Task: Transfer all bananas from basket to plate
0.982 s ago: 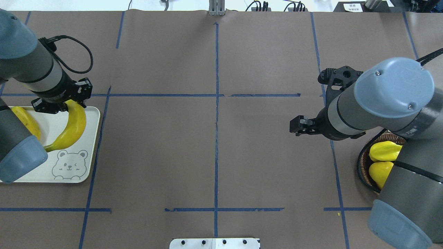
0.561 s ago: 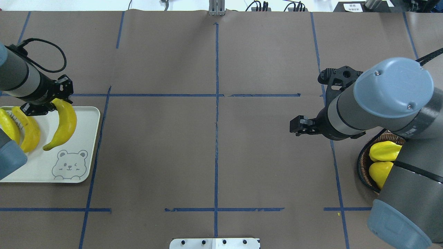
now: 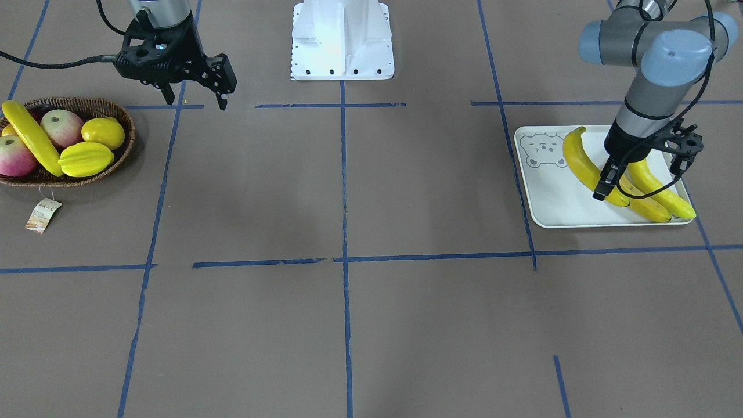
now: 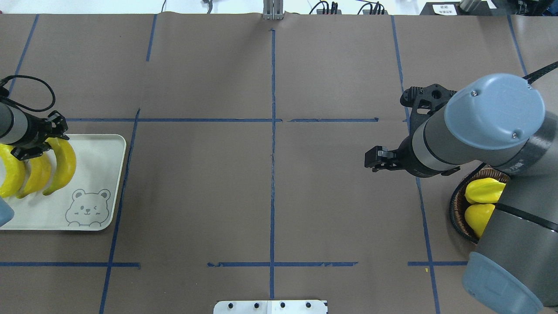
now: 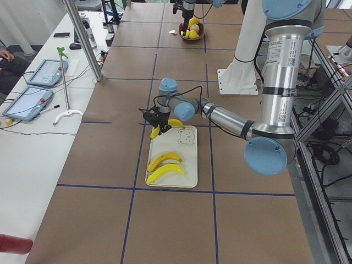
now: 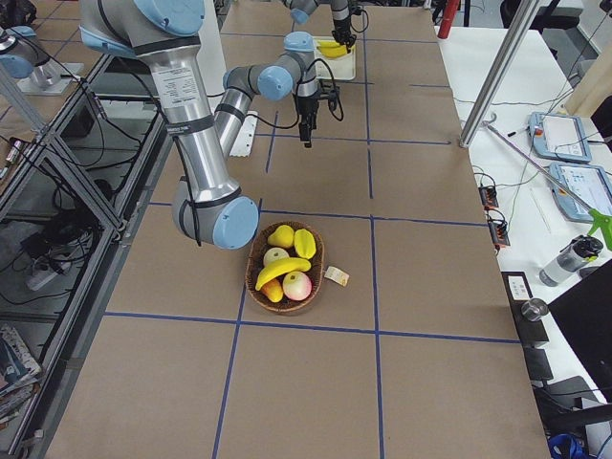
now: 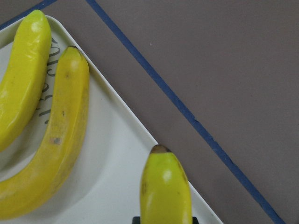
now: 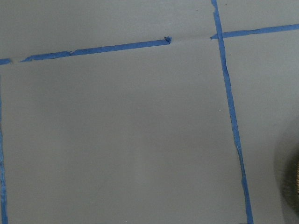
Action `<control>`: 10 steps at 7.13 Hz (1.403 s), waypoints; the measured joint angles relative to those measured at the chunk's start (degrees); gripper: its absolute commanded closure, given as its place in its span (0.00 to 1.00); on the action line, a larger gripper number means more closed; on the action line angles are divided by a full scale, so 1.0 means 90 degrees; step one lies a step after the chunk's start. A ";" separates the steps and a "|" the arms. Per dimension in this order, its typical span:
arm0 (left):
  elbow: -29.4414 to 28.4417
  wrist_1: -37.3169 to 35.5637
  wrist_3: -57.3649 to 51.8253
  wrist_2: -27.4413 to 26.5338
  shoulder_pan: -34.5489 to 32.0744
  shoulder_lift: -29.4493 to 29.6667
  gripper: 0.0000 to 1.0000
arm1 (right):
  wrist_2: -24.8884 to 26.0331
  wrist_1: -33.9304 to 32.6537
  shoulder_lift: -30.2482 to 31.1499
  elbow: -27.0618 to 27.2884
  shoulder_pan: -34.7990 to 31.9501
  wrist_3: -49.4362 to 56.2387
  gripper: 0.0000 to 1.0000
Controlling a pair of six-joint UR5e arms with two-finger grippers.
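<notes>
**Left gripper** (image 3: 610,187): jaws clamped on one end of the held banana (image 3: 580,159), over the plate (image 3: 551,197). The wrist view shows that banana's brown-tipped end jutting out from between the fingers, above the plate's edge. From the gripped end the fruit runs towards the bear drawing (image 3: 543,151), its long axis roughly parallel to the two bananas (image 3: 662,194) already lying side by side on the plate. In the view from the table's left end it appears raised off the plate, though contact cannot be ruled out. Judged step: lowering and release of the third banana just beside its neighbours.

**Right gripper** (image 3: 196,97): fingers apart and empty, hanging over the bare table (image 3: 348,325).

In the front-facing view the basket (image 3: 87,177) sits to that gripper's left and nearer the camera, close by but not beneath it. Inside, the last banana (image 3: 32,145) lies along the basket's left side. Its long axis slants from the far-left rim to the near middle, and it rests against the apples (image 3: 61,128). A lemon (image 3: 103,132) and a starfruit (image 3: 86,158) lie between it and the gripper. The right arm is much the nearer of the two, so the remaining pickup likely falls to it, with the fingers set across the slant.
</notes>
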State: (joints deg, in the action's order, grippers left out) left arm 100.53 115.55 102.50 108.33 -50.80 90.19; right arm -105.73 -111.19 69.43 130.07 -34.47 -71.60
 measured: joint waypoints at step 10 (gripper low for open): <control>-0.0642 0.0322 -0.0577 0.0026 -0.0388 0.0007 0.00 | -0.0002 0.0000 -0.0063 0.0015 0.0007 -0.0042 0.00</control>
State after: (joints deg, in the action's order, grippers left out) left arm 94.76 118.46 97.30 108.57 -54.29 90.25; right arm -105.75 -111.18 68.87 130.20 -34.41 -71.98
